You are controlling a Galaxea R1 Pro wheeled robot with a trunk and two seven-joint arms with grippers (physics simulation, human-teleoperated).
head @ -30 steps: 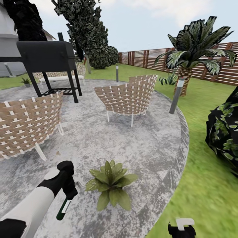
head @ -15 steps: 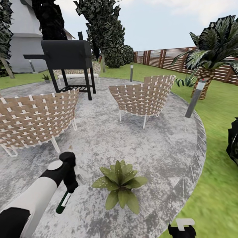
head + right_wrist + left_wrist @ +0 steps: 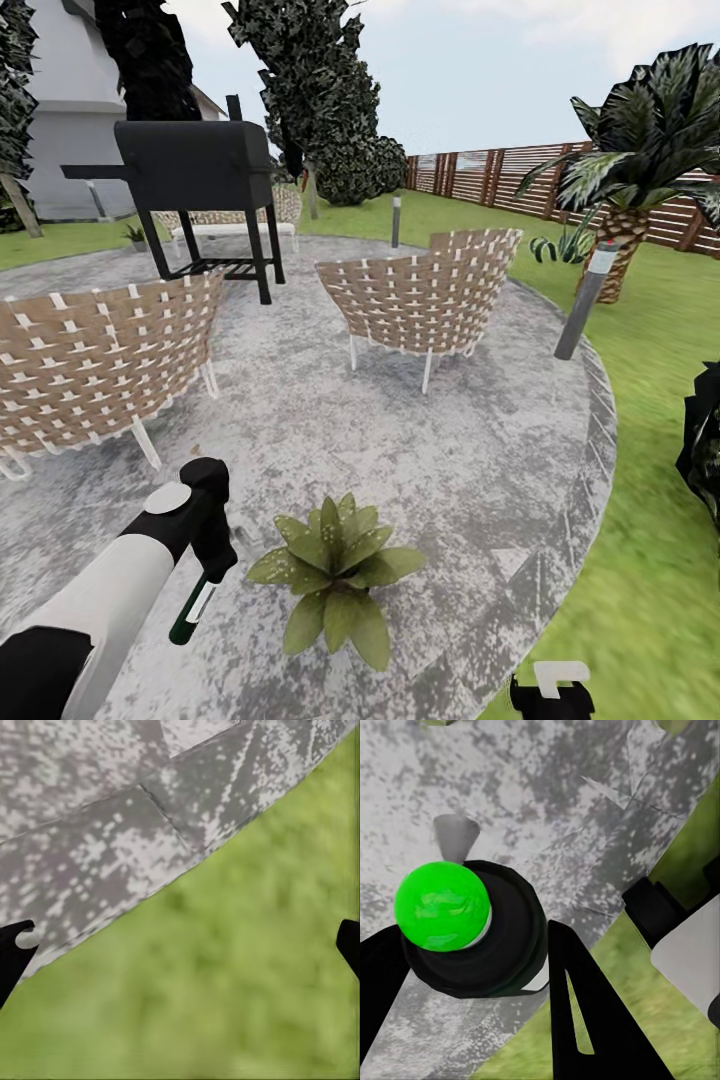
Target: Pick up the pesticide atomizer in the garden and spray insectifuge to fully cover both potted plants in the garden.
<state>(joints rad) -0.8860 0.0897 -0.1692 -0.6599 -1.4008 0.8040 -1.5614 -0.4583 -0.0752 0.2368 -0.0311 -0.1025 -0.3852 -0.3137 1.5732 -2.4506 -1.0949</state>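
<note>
Left claw (image 3: 205, 585): clamped on the pesticide atomizer (image 3: 190, 615), bottle hanging down at about 7 o'clock in the head view. Wrist cam looks straight down the bottle's end (image 3: 472, 926), black fingers (image 3: 585, 1012) snug on both sides.
Right claw (image 3: 550, 695): parked low at 5 o'clock, holding nothing. Wrist cam has its fingertips (image 3: 15, 949) way out at opposite edges, so wide open, hanging over where patio meets lawn.
Nearest potted plant (image 3: 330, 575): speckled rosette on the stone patio (image 3: 450, 470), dead ahead around 6 o'clock, just beside the bottle. Pot is hidden under the leaves.
Mid distance: two woven chairs, one at 9 o'clock (image 3: 95, 365), one near centre (image 3: 420, 295).
Further out: black grill (image 3: 195, 165) at 11 o'clock, with a small potted plant (image 3: 137, 235) near it that might be number two, too tiny to say.
Way back: slatted fence (image 3: 500, 180) and palm (image 3: 640, 130) at 2 o'clock.
Progress: pickup is done I'd say. Mist visible at the nozzle, so spraying looks under way.
</note>
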